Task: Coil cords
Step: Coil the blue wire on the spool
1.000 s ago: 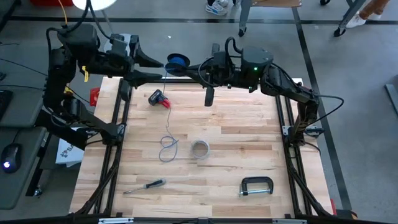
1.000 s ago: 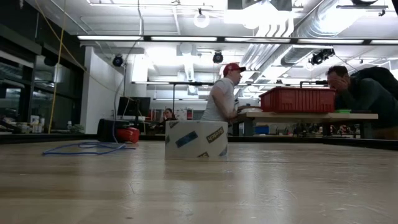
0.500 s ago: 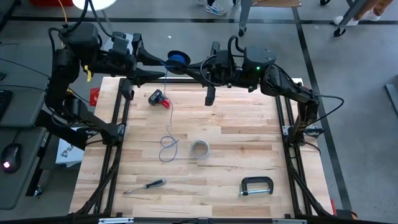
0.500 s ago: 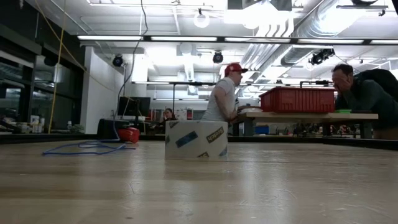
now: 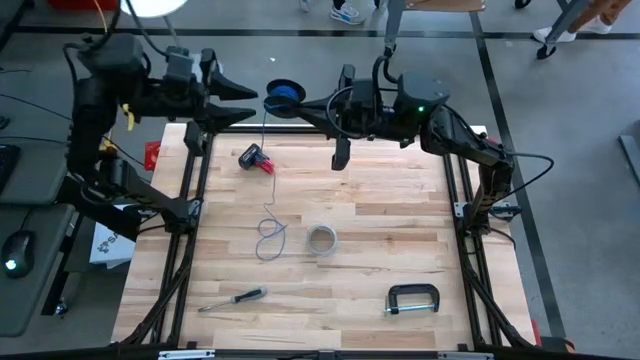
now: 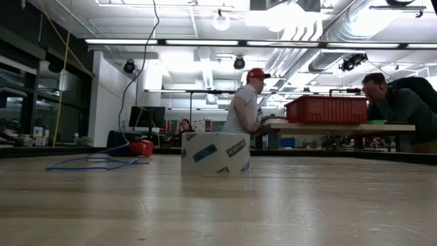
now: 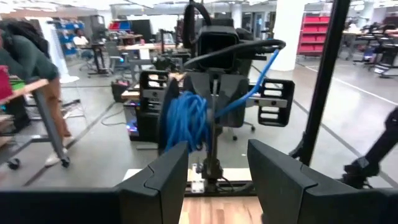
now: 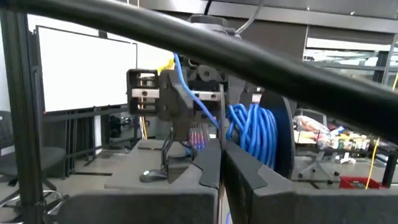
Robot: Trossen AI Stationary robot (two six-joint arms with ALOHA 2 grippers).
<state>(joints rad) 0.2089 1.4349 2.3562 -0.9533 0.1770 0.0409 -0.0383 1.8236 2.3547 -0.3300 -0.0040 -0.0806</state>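
The blue cord is partly wound into a coil [image 5: 285,97] held in the air just past the table's far edge. It also shows in the left wrist view [image 7: 185,121] and the right wrist view [image 8: 255,134]. One strand [image 5: 266,170] drops from the coil to slack loops [image 5: 268,240] lying on the table, which the low view shows too [image 6: 89,162]. My right gripper [image 5: 302,106] is shut at the coil. My left gripper [image 5: 250,106] is open and empty, level, just left of the coil. The pale grey cord seen from above looks like the same blue cord. My right gripper is shut on the blue cord at the coil, and a strand [image 8: 198,93] runs down to its fingertips [image 8: 214,163]. The fingers lie level and point toward the table's left. The coil hangs beside them, clear of the table. The exact place of contact is hidden by the coil.
On the table lie a red-and-black tool [image 5: 255,158] at the far left, a tape roll [image 5: 320,240] in the middle, a screwdriver [image 5: 235,297] near the front and a black clamp [image 5: 412,298] at the front right. People stand at tables in the room beyond.
My left gripper has drawn back a little toward the table's left and far side, away from the coil, and has stayed open. The strand rising from the table has swung slightly in the low view. The coil and my right gripper have kept their place.
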